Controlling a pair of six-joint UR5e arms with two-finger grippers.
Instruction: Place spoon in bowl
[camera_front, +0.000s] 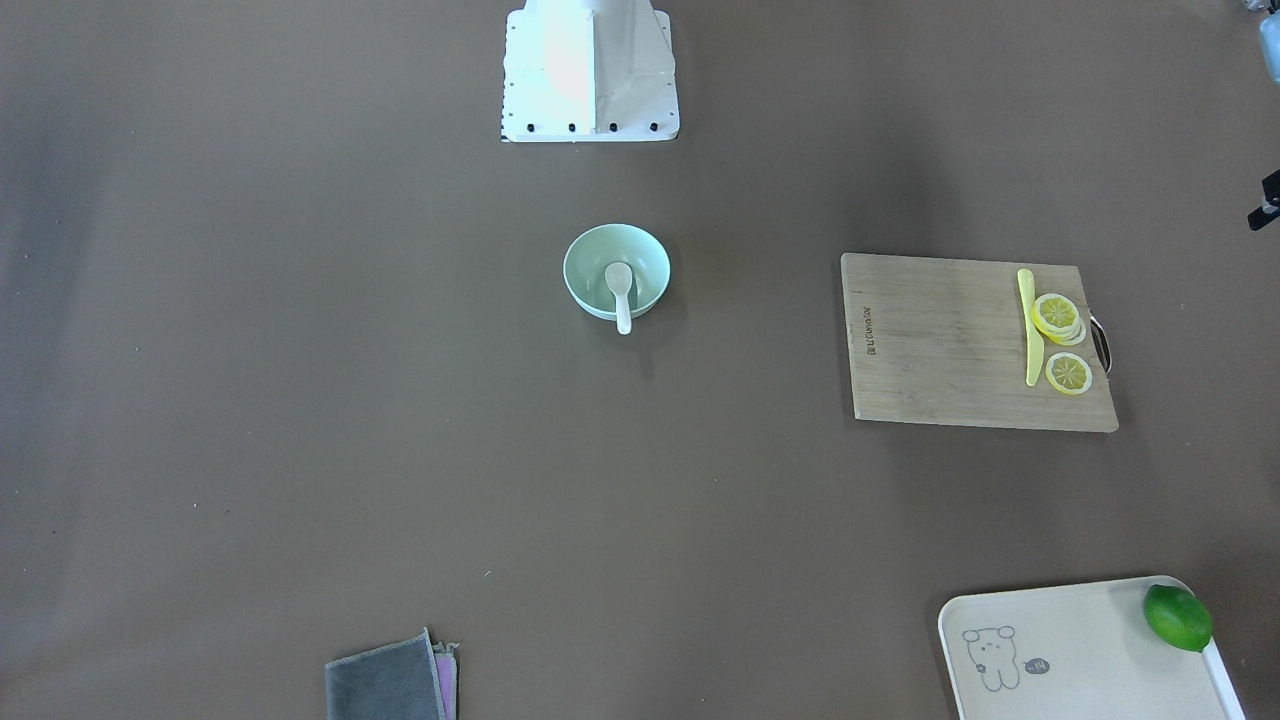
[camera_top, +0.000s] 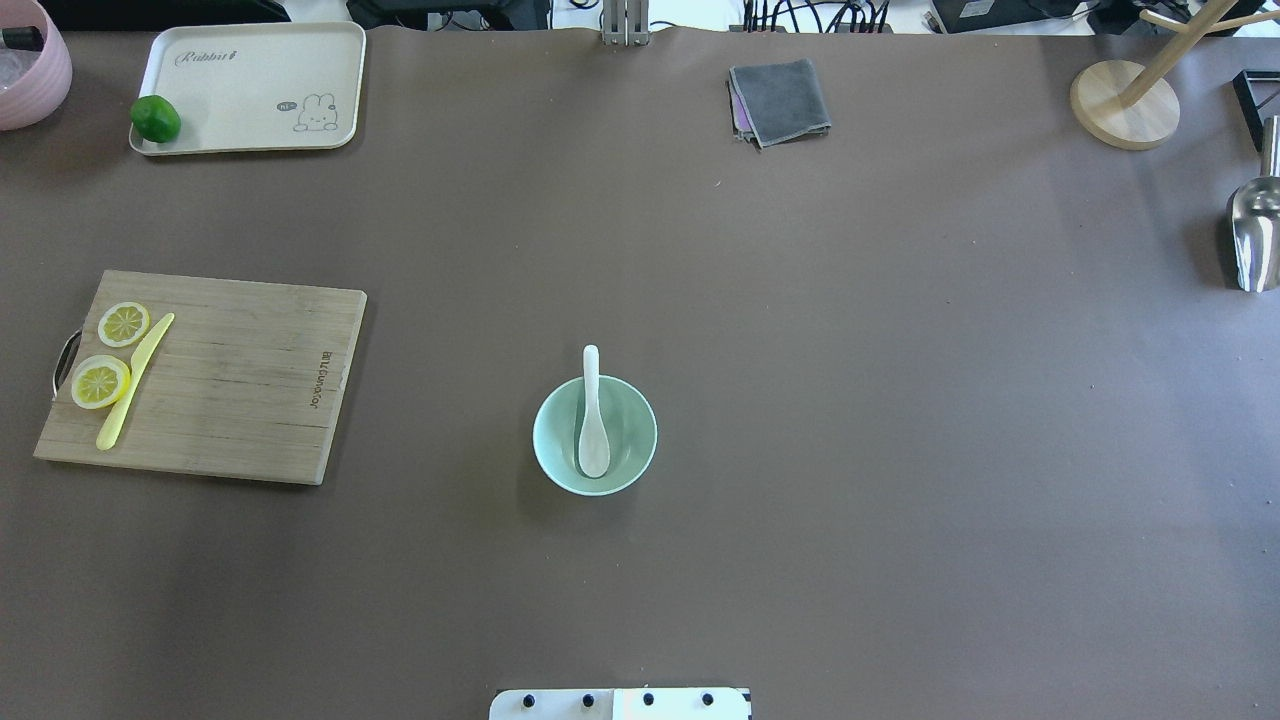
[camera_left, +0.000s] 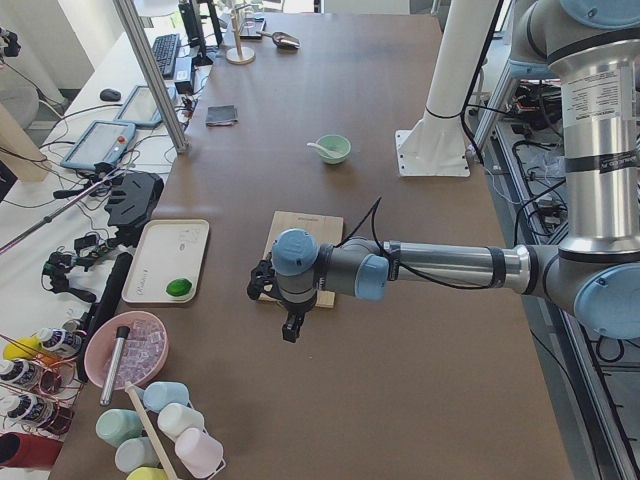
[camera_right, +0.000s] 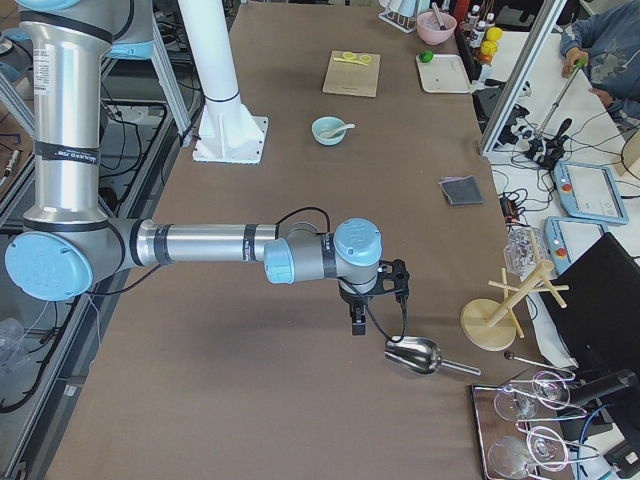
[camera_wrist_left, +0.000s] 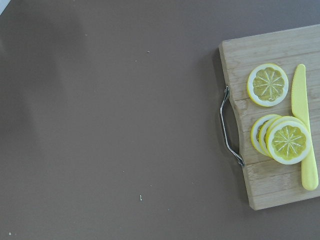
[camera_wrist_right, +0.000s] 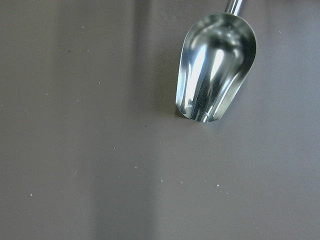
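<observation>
Tabletop (camera_top: 900, 450): spoon (camera_top: 592, 432) in bowl (camera_top: 632, 440), handle away from robot (camera_top: 620, 705).

The pale mint-green bowl (camera_top: 595, 437) stands upright on the brown table (camera_top: 900, 400), a little below the middle of the overhead frame. The small white spoon (camera_top: 592, 420) lies in it, scoop down on the bowl's floor, its short handle leaning on the far rim and jutting past it toward the frame's top.

brown table (camera_top: 900, 400), white side desk (camera_left: 115, 70), aluminium frame post (camera_left: 152, 75)
</observation>
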